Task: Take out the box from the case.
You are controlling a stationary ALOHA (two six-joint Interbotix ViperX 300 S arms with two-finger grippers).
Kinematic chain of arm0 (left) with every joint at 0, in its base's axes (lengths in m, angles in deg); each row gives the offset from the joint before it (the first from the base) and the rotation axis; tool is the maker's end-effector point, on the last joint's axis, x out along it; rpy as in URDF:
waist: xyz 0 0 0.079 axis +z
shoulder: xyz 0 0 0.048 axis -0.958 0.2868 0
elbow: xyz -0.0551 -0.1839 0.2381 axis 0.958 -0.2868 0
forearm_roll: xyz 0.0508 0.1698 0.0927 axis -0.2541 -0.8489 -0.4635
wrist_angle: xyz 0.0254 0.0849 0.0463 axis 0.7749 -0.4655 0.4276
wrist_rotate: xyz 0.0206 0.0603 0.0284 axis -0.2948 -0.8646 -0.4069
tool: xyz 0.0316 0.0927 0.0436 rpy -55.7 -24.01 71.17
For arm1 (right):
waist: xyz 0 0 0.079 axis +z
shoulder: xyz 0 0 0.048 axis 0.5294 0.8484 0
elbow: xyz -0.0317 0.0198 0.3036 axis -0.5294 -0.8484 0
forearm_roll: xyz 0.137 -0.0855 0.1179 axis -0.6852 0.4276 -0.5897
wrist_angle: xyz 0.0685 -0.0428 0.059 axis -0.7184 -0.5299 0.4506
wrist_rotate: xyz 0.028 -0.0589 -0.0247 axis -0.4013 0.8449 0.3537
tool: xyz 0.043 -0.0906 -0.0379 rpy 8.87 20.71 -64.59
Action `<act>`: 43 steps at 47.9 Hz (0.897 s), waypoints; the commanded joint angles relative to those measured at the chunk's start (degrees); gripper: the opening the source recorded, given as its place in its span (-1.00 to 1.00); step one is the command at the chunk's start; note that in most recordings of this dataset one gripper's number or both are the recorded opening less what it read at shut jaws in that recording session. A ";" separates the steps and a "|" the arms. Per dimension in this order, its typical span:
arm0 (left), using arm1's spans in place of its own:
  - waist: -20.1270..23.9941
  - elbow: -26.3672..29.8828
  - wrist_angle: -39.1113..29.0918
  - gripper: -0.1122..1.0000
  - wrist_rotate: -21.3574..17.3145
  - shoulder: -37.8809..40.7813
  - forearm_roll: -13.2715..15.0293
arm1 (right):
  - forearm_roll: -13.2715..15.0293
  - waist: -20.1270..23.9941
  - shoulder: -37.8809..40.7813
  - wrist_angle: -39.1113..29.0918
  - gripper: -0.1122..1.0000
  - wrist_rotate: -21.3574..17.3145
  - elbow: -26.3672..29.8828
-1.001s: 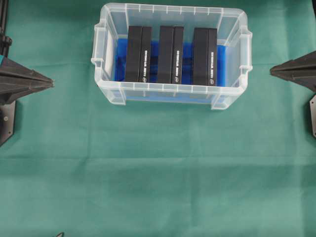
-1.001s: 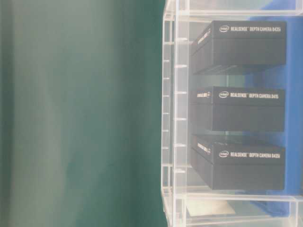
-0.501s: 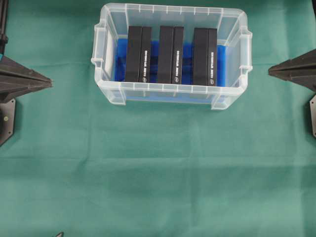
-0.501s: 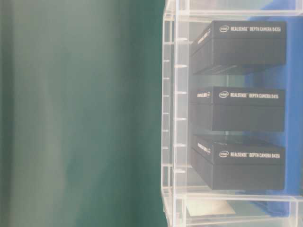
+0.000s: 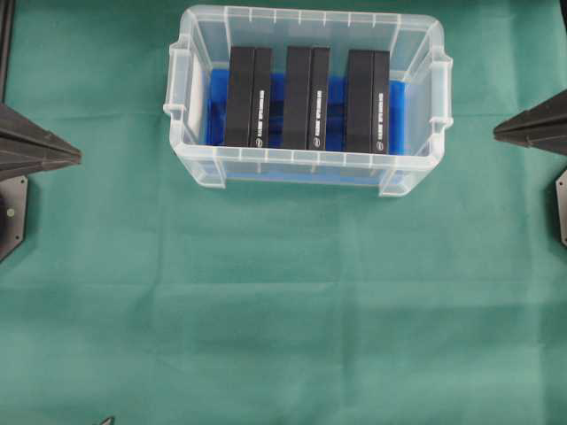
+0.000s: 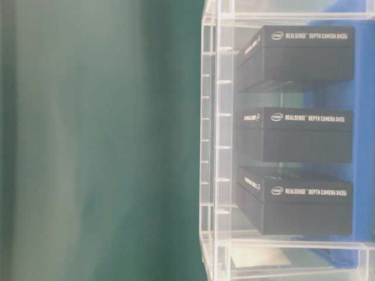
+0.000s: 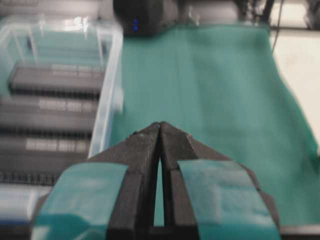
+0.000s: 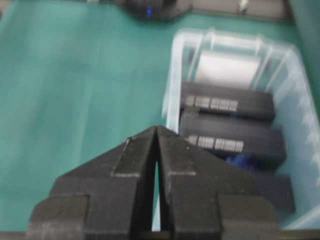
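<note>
The clear plastic case point(image 5: 182, 115) with a blue floor stands at the far middle of the green cloth. Three black boxes stand in it side by side: left point(image 5: 248, 97), middle point(image 5: 306, 97) and right point(image 5: 368, 102). They also show through the case wall point(image 6: 210, 146) in the table-level view, each printed with white lettering point(image 6: 304, 120). My left gripper point(image 5: 78, 157) is at the left edge, shut and holding nothing, well short of the case. At the right edge my right gripper point(image 5: 496, 133) is shut too, empty, its tip pointing toward the case point(image 8: 172, 95).
Green cloth point(image 5: 283, 319) covers the whole table in front of the case. Black arm bases point(image 5: 11, 208) sit at both side edges. The dark device with a blue light point(image 7: 136, 15) in each wrist view is the opposite arm.
Both grippers have drawn back a little toward their own edges of the overhead view. The case and boxes have not moved.
</note>
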 commanded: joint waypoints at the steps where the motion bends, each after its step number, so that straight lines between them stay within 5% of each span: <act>1: -0.26 4.83 -9.23 -0.77 1.05 1.49 -0.09 | -0.09 -0.09 1.41 -6.50 -0.78 -1.14 3.60; 23: -0.97 16.26 -42.28 -0.77 10.37 9.58 -0.09 | -0.09 -0.09 10.11 -38.67 -0.78 -9.76 13.89; 31: -1.23 18.72 -47.90 -0.77 13.18 11.87 -0.09 | -0.09 0.09 12.74 -45.53 -0.78 -10.63 16.61; 43: -1.23 20.83 -50.45 -0.77 13.97 13.10 -0.09 | -0.09 0.18 14.94 -46.85 -0.78 -11.16 18.02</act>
